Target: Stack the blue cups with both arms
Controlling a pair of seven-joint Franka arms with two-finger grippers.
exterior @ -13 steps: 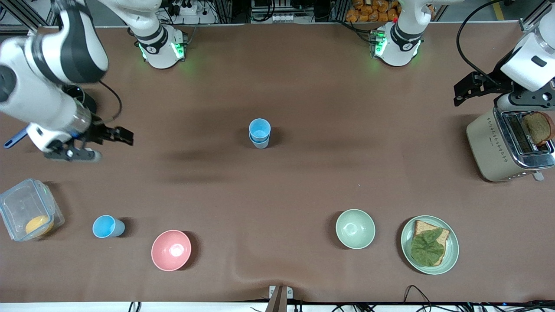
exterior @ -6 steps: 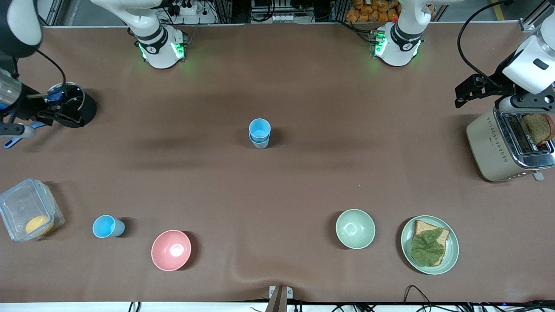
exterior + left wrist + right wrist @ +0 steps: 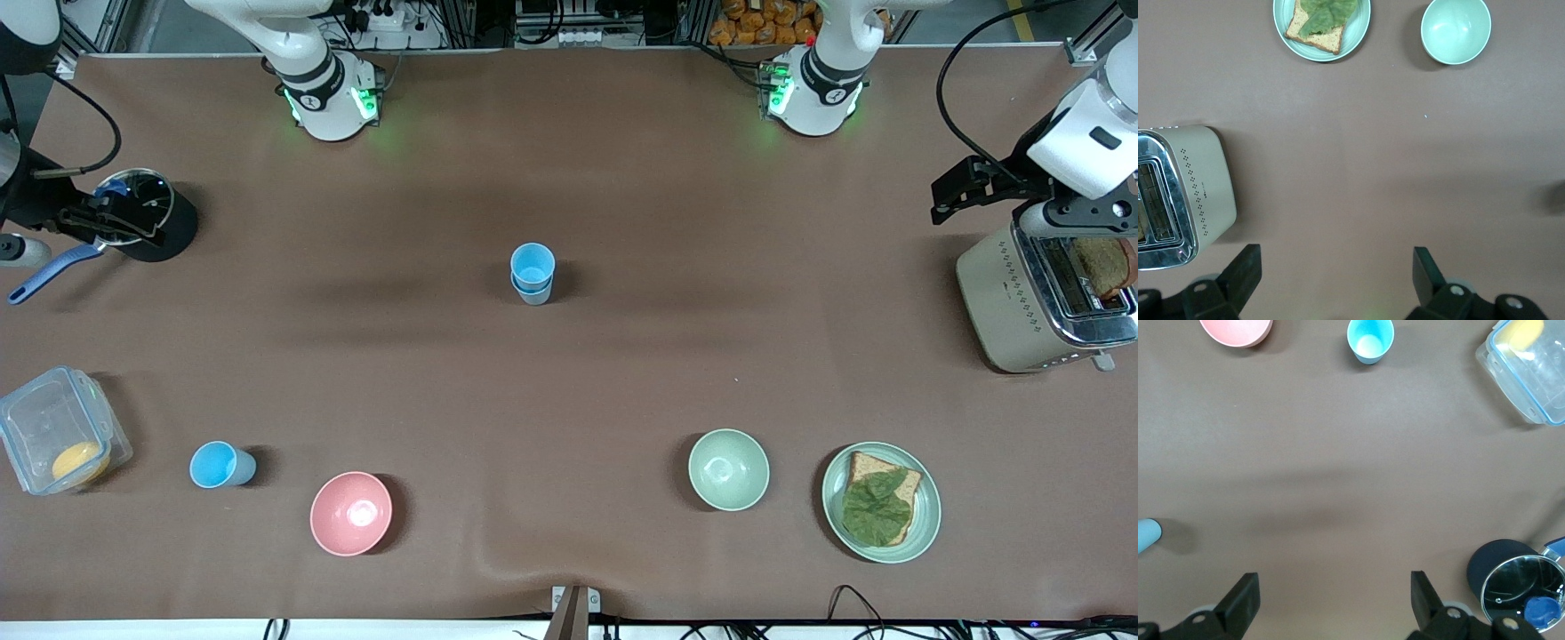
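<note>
In the middle of the brown tabletop [image 3: 622, 373] two small blue plastic cups already sit one inside the other: a bright sky-blue cup [image 3: 532, 263] on top, and a dull grey-blue cup [image 3: 534, 293] under it. The pair stands upright with its open mouth facing up.

One more small sky-blue plastic cup [image 3: 220, 465] stands alone. It is nearer to the front camera than the pair, toward the right arm's end of the tabletop. It sits between a clear plastic box with an orange thing inside [image 3: 59, 440] and a round pink bowl [image 3: 351, 513]. It looks to lean a little, but its mouth is mostly up.

I think the next move turns on this lone cup. The right gripper [image 3: 1331, 603] is the closer one. It hangs over the black pot with a shiny glass lid [image 3: 147, 213] at the right arm's end. Its fingers [image 3: 1243, 600] are spread wide and hold nothing. In the right wrist view the lone cup [image 3: 1370, 339] lies well apart from those fingers, across a bare stretch of tabletop. So the right arm would have to travel toward the front camera's edge and come down over the cup's mouth.

The left gripper [image 3: 1335, 277] waits over the tabletop by the cream toaster with a slice of bread in it [image 3: 1040, 298]. Its fingers [image 3: 1426, 270] are also spread wide with nothing in them. The lone cup is much farther from this arm.
</note>
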